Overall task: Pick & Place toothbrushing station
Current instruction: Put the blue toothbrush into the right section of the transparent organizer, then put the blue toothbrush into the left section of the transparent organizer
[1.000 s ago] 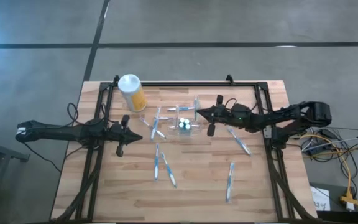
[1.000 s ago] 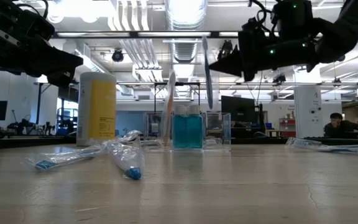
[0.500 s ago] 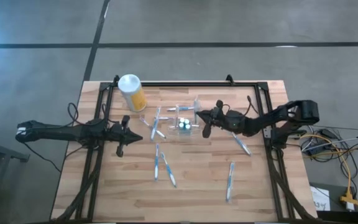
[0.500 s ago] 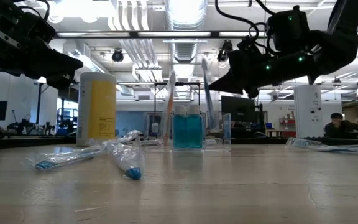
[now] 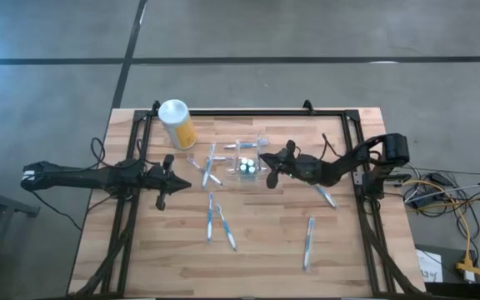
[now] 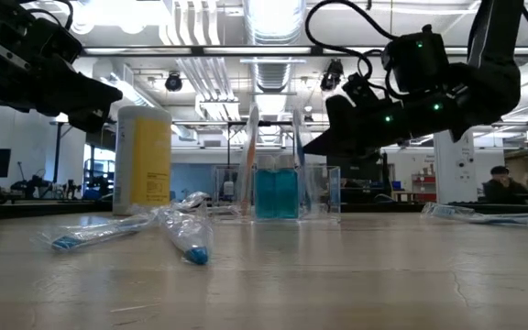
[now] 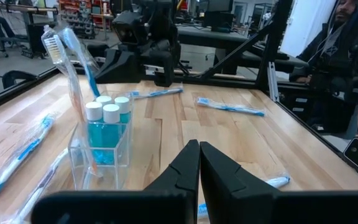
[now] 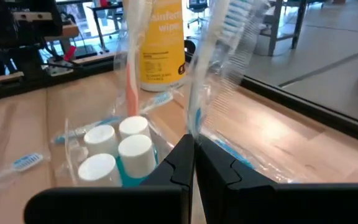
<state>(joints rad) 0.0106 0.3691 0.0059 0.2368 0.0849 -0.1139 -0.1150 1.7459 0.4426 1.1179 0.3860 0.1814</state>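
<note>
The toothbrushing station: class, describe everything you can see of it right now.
The toothbrushing station is a small clear plastic box standing upright near the middle of the wooden table. It holds four small blue bottles with white caps and two wrapped toothbrushes standing up in it, one orange, one blue. The right gripper, shut, pinches the blue toothbrush's wrapper just beside the box.
</note>
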